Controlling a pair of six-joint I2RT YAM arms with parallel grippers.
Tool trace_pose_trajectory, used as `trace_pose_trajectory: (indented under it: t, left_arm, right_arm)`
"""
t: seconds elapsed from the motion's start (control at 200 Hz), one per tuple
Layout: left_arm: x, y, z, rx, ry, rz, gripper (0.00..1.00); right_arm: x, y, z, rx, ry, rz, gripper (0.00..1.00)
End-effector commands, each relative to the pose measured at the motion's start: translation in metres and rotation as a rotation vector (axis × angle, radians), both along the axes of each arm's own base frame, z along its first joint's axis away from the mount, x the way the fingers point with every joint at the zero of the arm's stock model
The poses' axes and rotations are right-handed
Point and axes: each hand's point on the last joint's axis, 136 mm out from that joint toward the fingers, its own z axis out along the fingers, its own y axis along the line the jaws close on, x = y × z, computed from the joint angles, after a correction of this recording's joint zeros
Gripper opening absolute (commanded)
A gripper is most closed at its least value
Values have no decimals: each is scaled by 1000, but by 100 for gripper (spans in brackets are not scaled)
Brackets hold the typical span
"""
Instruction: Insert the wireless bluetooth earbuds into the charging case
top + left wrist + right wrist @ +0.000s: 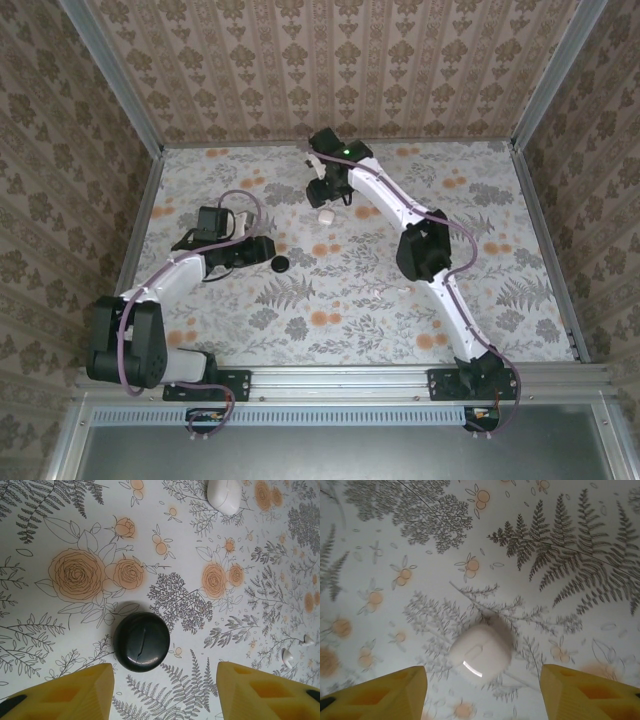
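Black case [141, 641] in left wrist view; white case [481, 652] in right.

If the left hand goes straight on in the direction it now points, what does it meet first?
Probably the black round case, lying closed on the table just ahead of the open left hand. Depth is unclear, so the hand might touch the table beside it first.
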Motion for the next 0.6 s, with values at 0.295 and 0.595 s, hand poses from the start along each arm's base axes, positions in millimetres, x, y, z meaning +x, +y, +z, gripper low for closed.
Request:
trace_pose_trajectory:
  t: [0.295, 0.595]
  left_arm:
    - [1, -7, 3, -56, -8, -23, 56]
    - [-4, -6, -1, -58, -3, -27, 56]
  right_arm:
    - [7, 21, -40, 18, 15, 108, 70]
    - [-5, 22, -74, -2, 97, 121, 70]
